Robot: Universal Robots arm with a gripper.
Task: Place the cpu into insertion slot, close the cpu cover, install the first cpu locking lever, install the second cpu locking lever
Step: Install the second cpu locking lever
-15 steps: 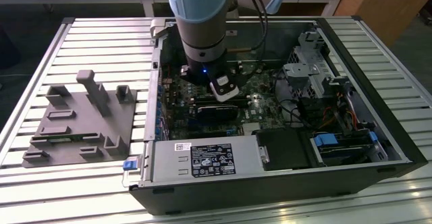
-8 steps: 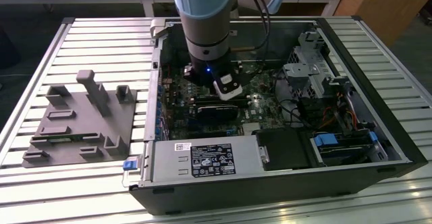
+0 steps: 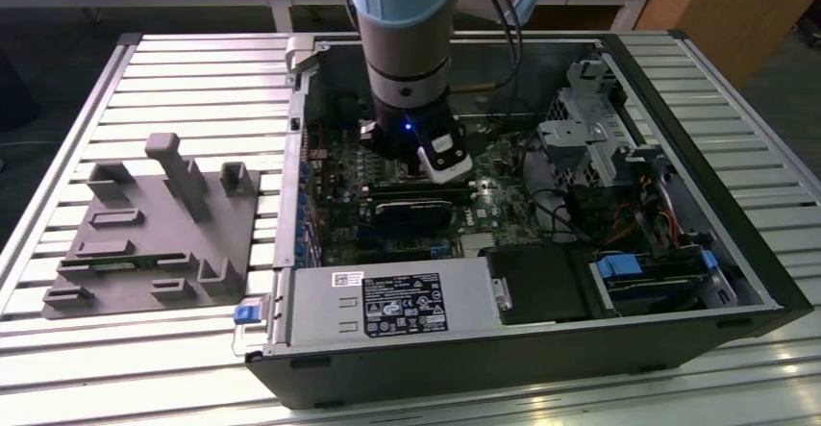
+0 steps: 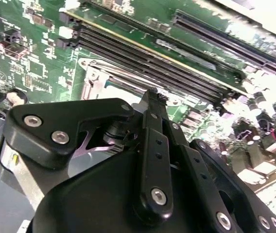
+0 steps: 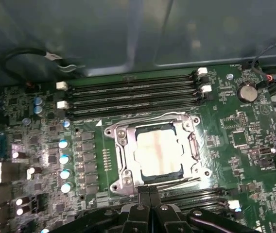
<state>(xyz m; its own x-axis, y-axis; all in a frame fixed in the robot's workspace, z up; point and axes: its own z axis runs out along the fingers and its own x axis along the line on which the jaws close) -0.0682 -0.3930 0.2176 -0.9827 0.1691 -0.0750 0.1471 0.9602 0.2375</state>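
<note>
In the exterior view the arm's gripper (image 3: 443,171) hangs low inside the open computer case (image 3: 718,253), over the green motherboard (image 3: 501,216). In the first wrist view the cpu (image 5: 157,154) lies flat in the insertion slot (image 5: 137,171), its dull metal top showing through the square cut-out of the cpu cover (image 5: 123,153), which is down over it. The gripper's fingertips (image 5: 149,190) are pressed together with nothing between them, at the socket edge away from the upper memory slots (image 5: 128,92). A thin wire locking lever (image 5: 174,115) runs along the edge beside those slots; whether it is already hooked under its catch cannot be told from here, and the lever nearest the fingers is partly hidden by them. The work looks to be at the lever stage. To do it well, the closed tips should bear on the lever's handle end only, pushing it down and slightly sideways so it slips under its retaining tab, without leaning on the cover or chip. The second wrist view shows the fingers (image 4: 152,145) reaching towards the socket frame (image 4: 96,80), so the approach has little room for sideways drift.
</note>
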